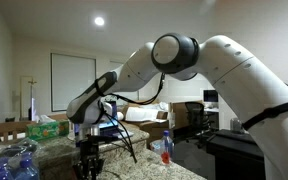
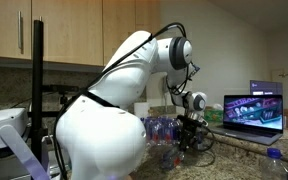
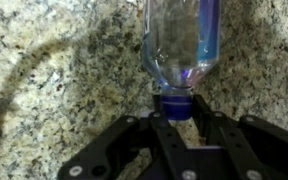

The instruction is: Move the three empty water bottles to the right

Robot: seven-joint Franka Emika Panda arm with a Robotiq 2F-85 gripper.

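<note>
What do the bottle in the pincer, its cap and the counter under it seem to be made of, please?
The bottle looks like thin, glossy clear plastic: the counter shows through it and light glints on its wall. Its cap seems to be smooth, opaque blue plastic. The counter appears to be polished granite or a look-alike, speckled beige, brown and black.

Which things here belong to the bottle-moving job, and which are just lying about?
Job: water bottle, its cap clamped in the jaws; apparently also the blue-capped bottle.
Lying about: laptop; green box; bluish plastic heap.
</note>
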